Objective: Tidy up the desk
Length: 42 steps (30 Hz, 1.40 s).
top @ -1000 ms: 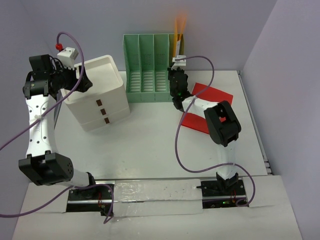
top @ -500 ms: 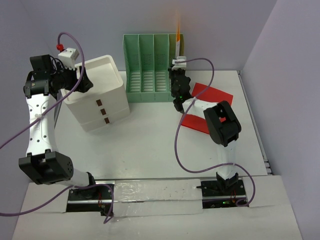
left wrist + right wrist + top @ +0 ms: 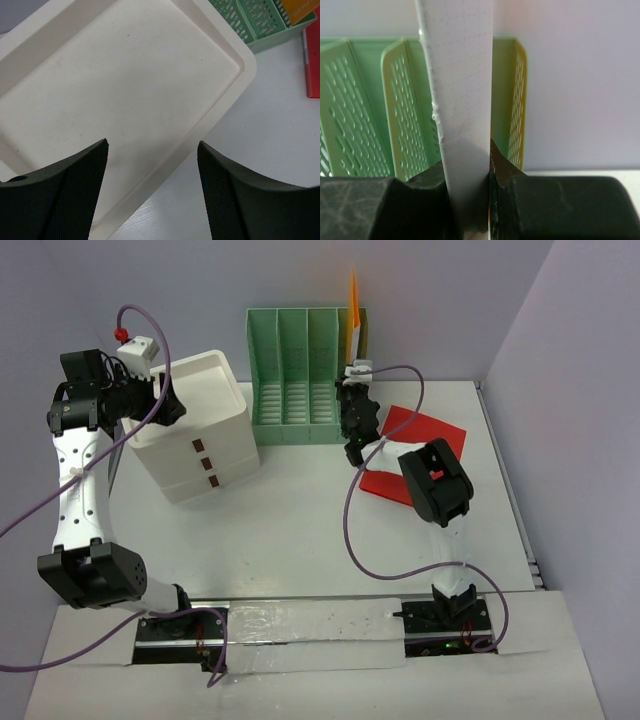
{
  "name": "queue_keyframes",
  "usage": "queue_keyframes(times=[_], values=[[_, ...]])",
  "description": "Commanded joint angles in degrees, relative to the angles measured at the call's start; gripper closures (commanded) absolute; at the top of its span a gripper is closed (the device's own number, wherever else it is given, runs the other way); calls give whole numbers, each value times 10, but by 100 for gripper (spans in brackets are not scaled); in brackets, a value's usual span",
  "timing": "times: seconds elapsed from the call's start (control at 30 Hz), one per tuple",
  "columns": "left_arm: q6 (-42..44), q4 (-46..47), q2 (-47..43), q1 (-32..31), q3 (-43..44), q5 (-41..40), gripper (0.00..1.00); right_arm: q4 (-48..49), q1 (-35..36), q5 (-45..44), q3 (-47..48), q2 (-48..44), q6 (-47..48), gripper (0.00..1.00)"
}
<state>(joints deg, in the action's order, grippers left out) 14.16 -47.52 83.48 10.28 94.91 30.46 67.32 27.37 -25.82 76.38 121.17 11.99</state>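
Right hand [image 3: 466, 176] clamped on upright folder [image 3: 462, 100] at holder's [image 3: 290, 370] right end. Left hand [image 3: 152, 165] apart over drawer box [image 3: 125, 75]. Tabletop [image 3: 300, 530] lay beneath all. Risk: folder edge might catch a divider and tip the holder.

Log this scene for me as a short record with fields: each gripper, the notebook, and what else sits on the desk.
left gripper: open, over the top of the white drawer box
right gripper: shut on the orange notebook, held upright
notebook position: at the right end of the green file holder; in a slot or not, cannot tell
red folder: flat on the desk, right of the holder
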Motion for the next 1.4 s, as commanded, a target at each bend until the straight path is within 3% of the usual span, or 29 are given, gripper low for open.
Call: queue_keyframes(times=[0.0,0.43,0.53,0.63,0.87,1.07,1.17,1.27,1.37], values=[[8,-2,-2,4,19,4,21,49,-7,-6,3,7,-36,100],[10,0,-10,4,12,5,21,18,-7,-19,-23,17,-53,97],[10,-2,-7,4,14,9,21,8,-7,-24,-31,7,-48,67],[10,-5,-5,4,15,12,21,10,-7,-27,-58,-17,-46,25],[10,-9,-6,4,19,21,21,-38,-2,-11,-116,-136,-42,14],[9,-17,-5,4,25,27,21,-227,0,-44,-159,-304,-143,10],[9,-20,-8,4,26,32,21,-384,-5,-74,-172,-389,-232,8],[9,-23,-11,4,29,39,21,-557,-30,-44,-180,-451,-321,8],[6,-27,-12,4,32,50,21,-708,-86,40,-183,-505,-405,8]])
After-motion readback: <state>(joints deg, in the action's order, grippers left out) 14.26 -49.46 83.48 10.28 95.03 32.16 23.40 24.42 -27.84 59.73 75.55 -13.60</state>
